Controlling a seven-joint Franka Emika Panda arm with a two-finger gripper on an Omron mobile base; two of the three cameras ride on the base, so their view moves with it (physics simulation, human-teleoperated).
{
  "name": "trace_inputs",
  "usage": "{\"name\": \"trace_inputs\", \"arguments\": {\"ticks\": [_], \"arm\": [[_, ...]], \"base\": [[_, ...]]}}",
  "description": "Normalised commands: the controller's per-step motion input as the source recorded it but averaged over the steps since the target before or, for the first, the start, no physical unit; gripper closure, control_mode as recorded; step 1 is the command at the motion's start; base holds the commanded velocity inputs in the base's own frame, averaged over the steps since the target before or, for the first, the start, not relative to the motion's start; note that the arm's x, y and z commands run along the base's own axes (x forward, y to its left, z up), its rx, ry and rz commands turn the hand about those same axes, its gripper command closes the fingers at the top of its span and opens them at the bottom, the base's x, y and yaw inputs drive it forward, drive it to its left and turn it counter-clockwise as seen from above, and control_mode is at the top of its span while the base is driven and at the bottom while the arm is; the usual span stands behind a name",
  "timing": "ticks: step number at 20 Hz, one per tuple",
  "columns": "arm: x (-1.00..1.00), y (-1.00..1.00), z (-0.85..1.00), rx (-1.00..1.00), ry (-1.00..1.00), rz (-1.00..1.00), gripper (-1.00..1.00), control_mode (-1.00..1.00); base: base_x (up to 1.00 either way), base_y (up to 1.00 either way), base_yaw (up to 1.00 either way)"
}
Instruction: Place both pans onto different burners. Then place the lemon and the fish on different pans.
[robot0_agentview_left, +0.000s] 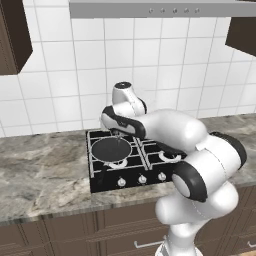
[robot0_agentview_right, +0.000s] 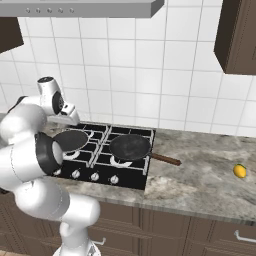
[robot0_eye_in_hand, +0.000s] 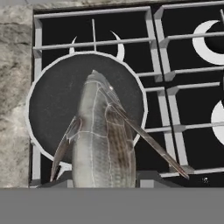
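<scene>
Pans number two, lemon one, fish one, clamped in hand.

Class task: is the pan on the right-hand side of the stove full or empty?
Empty. In the right base view, the right pan shows a bare dark inside; the lemon lies apart on the counter.

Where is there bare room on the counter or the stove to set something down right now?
Bare counter lies left of the cooktop, and more stretches between the right pan's handle and the lemon. The two rear burners are free. The front burners are crowded: one pan on the right, the other pan on the left with the gripper-held fish above it.
</scene>
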Motion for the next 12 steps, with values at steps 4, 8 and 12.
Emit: {"name": "trace_inputs", "arguments": {"ticks": [4,8,12], "arm": [[0.2,0.11,-0.53,0.0,0.0,0.05,1.0,-1.0],[0.26,0.09,-0.34,0.0,0.0,0.03,1.0,-1.0],[0.11,0.06,-0.38,0.0,0.0,0.02,1.0,-1.0]], "base": [[0.0,0.0,0.0],[0.0,0.0,0.0],[0.0,0.0,0.0]]}}
